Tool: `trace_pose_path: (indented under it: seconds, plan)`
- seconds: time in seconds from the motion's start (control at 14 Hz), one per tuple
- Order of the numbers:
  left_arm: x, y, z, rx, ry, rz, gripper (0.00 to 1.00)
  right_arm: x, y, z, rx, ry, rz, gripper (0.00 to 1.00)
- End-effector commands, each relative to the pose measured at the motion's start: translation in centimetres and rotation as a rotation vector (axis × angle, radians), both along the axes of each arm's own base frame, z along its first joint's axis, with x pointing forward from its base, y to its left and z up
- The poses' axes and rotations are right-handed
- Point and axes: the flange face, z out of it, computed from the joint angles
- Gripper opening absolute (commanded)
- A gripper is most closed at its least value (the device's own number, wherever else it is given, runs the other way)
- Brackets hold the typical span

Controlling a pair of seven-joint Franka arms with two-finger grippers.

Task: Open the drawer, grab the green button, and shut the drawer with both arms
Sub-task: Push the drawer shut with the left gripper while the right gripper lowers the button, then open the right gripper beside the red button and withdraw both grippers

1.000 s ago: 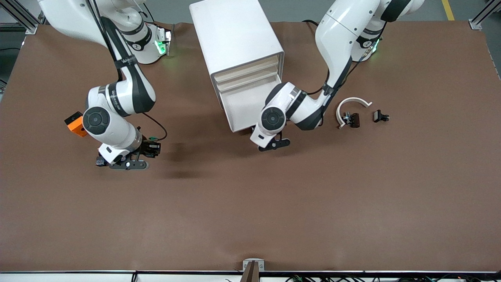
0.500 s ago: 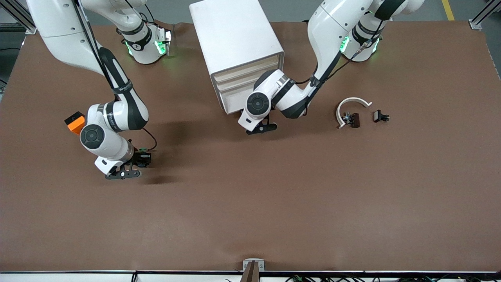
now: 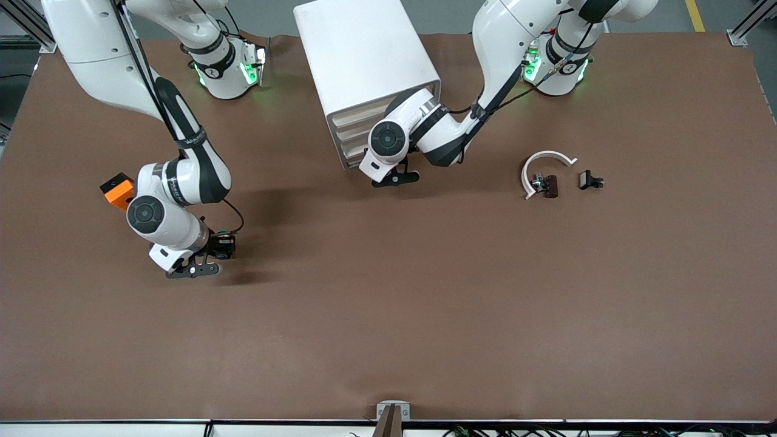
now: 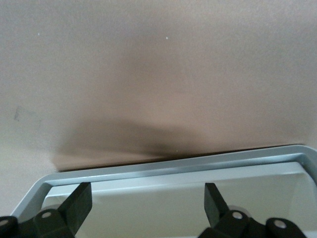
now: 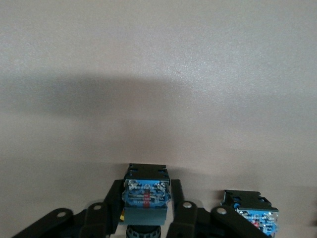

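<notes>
The white cabinet stands at the back middle. Its lowest drawer sticks out only a little, mostly hidden under the left wrist. My left gripper is open at the drawer's front. In the left wrist view it is open over the drawer's front rim, and the inside is pale and bare. My right gripper is low over the table toward the right arm's end. In the right wrist view it is shut on a button with a black-blue body. The cap is hidden.
A second black-blue button body lies just beside the right gripper. An orange block sits by the right arm's wrist. A white curved piece and two small dark parts lie toward the left arm's end.
My left gripper has moved toward the cabinet and the drawer has slid in with it. My right gripper sank lower with the button and moved a little across the table.
</notes>
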Motion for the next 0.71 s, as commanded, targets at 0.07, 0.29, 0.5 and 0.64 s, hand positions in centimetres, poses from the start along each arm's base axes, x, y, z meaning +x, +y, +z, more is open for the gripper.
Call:
trace_pose_path:
  seconds: [0.07,0.29,0.5,0.64]
  plan:
    - [0.8,0.9,0.7,-0.005,-0.014,0.023,1.00,0.4,-1.3,3.3,-0.004,0.028,-0.008,1.00]
    - [8.4,4.9,2.6,-0.037,-0.060,0.128,1.00,-0.3,-1.5,11.1,-0.007,0.074,-0.027,1.00]
    - [18.1,12.5,6.4,-0.100,-0.136,0.240,1.00,-1.5,-3.4,19.6,-0.008,0.052,-0.056,1.00]
    - [23.3,17.4,9.2,-0.140,-0.218,0.244,1.00,-2.1,-4.5,24.9,-0.012,0.061,-0.078,1.00]
